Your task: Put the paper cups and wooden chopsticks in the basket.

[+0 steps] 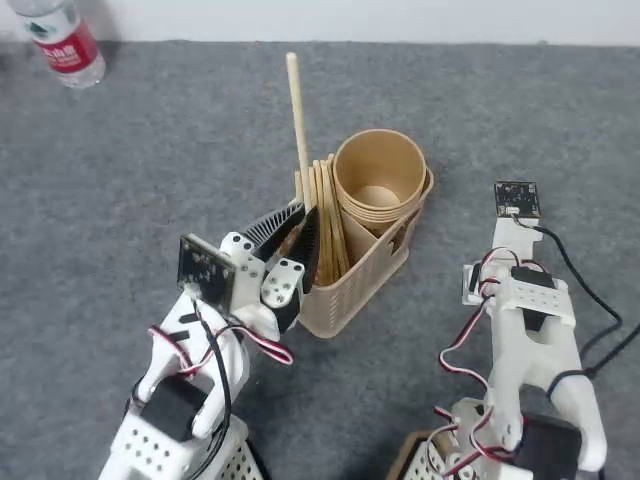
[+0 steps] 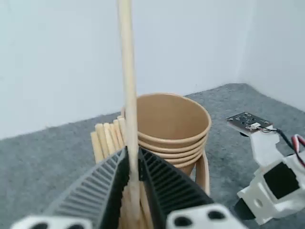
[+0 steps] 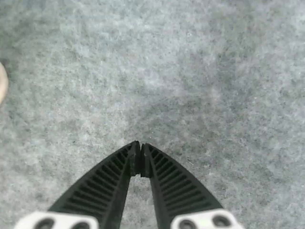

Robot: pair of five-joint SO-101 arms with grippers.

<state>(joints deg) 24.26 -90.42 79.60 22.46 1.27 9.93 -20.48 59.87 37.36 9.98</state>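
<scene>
**Chopstick clamped at the basket, right arm idle**

My left gripper point(image 2: 133, 160) is pinched tight on one wooden chopstick point(image 2: 126, 71). It stands roughly upright over the near end of the basket point(image 1: 355, 285), and its lower end is hidden behind the jaws. The bundled chopsticks point(image 1: 328, 225) already stand in the basket, just beside the paper cups point(image 1: 380, 165), which sit nested in a stack at its far end. My right gripper point(image 3: 140, 160) has its jaws together on nothing, hanging over bare worktop point(image 1: 130, 170) beside the basket. I see grey, felt-like carpet covering the whole worktop. A white wall point(image 2: 62, 57) runs along its far edge, and a plastic bottle point(image 1: 62, 40) with a red label sits near the far left corner.
</scene>
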